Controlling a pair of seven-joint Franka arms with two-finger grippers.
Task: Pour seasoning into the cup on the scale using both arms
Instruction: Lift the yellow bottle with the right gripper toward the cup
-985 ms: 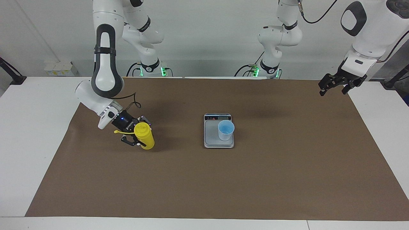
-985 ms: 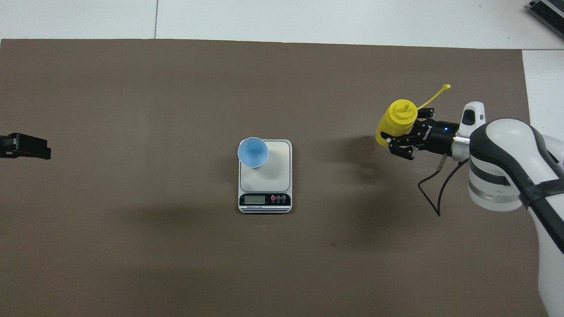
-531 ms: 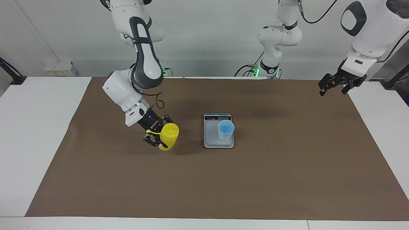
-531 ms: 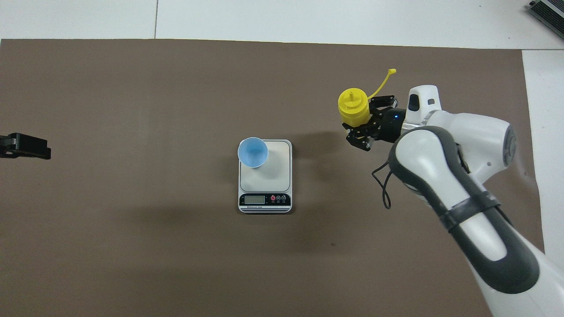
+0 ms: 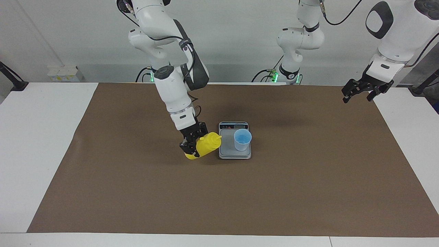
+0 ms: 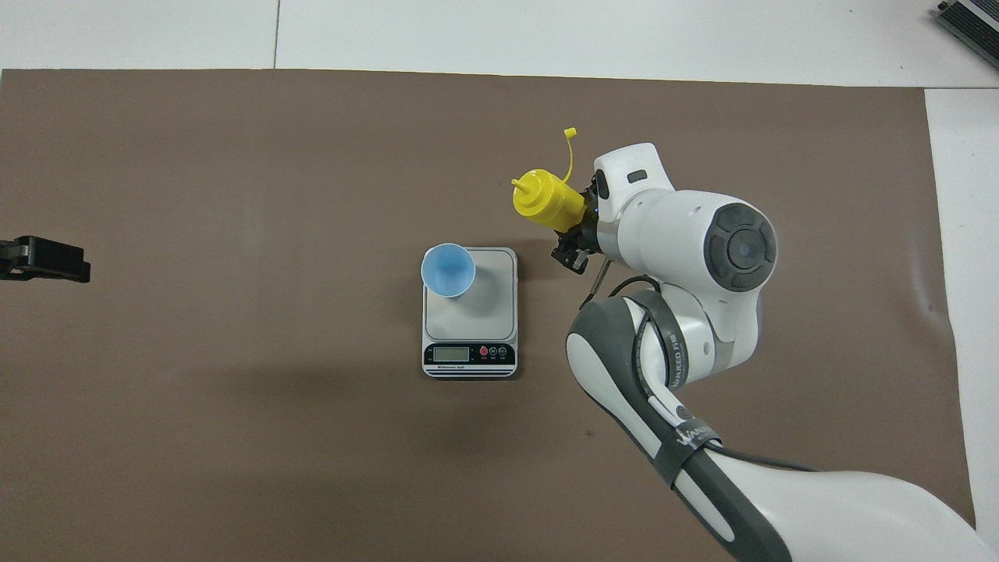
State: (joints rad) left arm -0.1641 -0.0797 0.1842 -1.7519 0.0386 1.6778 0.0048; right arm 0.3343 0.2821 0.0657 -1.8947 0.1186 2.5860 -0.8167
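I take the scale as my landmark; it lies flat on the brown mat in the middle of the table, its dark display strip on the edge nearer to me. The light blue cup stands upright on its platform, at the corner toward my left arm's end and farther from me.

My right gripper pinches the yellow seasoning bottle, fingers clamped on its body. I hold it in the air just beside the scale, on the side toward my right arm's end of the table. The bottle is tilted, its nozzle pointing at the scale and reaching its edge, well short of the cup. Its thin cap strap sticks out away from me.

My left gripper waits with fingers spread, raised over the mat's edge at my left arm's end, well apart from the scale.
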